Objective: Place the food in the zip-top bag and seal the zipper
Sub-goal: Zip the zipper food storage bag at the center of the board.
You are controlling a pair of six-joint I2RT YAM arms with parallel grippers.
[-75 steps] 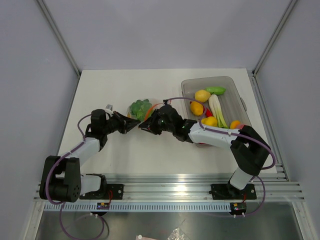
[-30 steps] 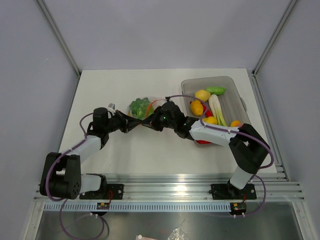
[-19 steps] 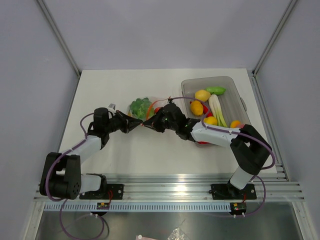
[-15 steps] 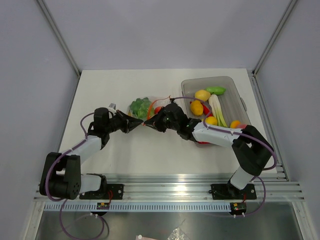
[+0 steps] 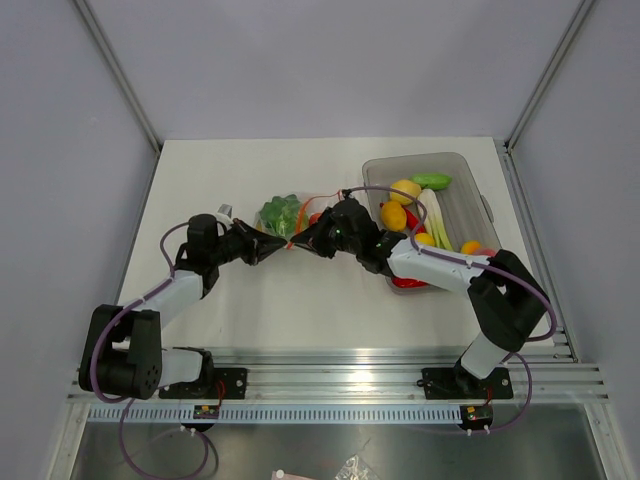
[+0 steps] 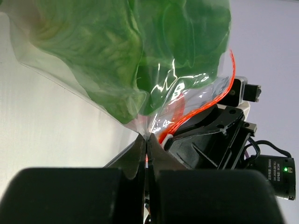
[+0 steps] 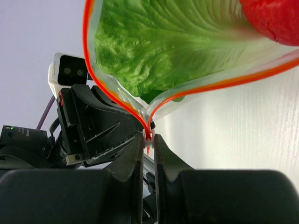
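Note:
The clear zip-top bag [image 5: 283, 216] lies mid-table with a green lettuce toy [image 6: 117, 46] and a red toy [image 7: 273, 18] inside. Its red-orange zipper [image 7: 112, 100] stands open in a V. My left gripper [image 5: 278, 245] is shut on the bag's corner [image 6: 147, 135]. My right gripper [image 5: 300, 243] is shut on the white zipper slider [image 7: 148, 136] at that same end, tip to tip with the left gripper [image 7: 93, 126]. More food, yellow, orange, red, green and white, lies in the grey tub [image 5: 470, 200].
The grey tub stands at the right of the table, beside my right arm [image 5: 440, 265]. Grey walls close in the table at the back and on both sides.
My right gripper has drawn up to the left gripper and shifted slightly right and back at the bag's near corner. The bag has stayed at about the same height. The left arm has barely moved.

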